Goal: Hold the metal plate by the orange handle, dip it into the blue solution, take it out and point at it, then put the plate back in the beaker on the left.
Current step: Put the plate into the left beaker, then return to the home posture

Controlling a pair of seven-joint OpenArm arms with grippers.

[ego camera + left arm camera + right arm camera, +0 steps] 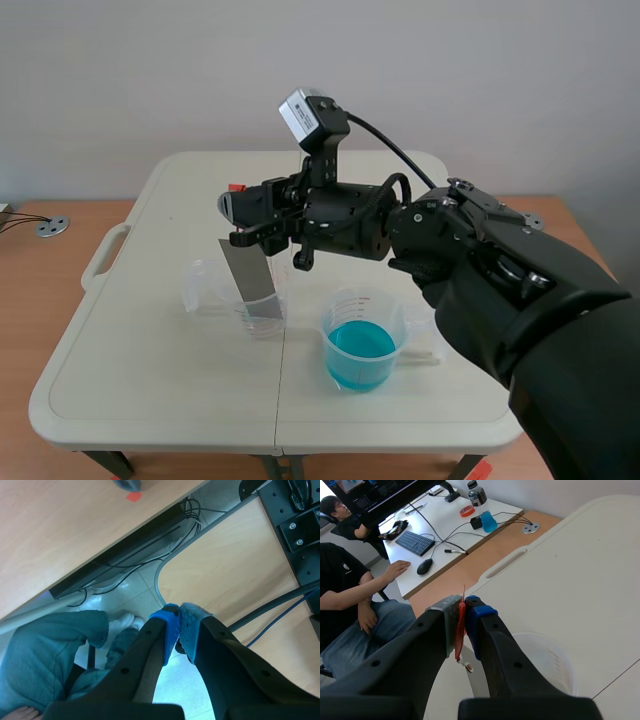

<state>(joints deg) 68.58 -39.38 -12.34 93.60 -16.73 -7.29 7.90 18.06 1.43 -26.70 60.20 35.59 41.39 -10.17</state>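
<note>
Metal plate (pixel 250 272) is tilted, lower end inside the clear beaker (pixel 212 290) on the left of the counter (pixel 150 380). Right gripper (pixel 463 611) is closed narrow on its orange handle (pixel 460 632). Blue-solution beaker (pixel 362 345) stands just right, apart. Left gripper (pixel 179 612) has pads together, holding nothing.

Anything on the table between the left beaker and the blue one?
Nothing: scene view shows bare table between the left beaker and blue beaker.
</note>
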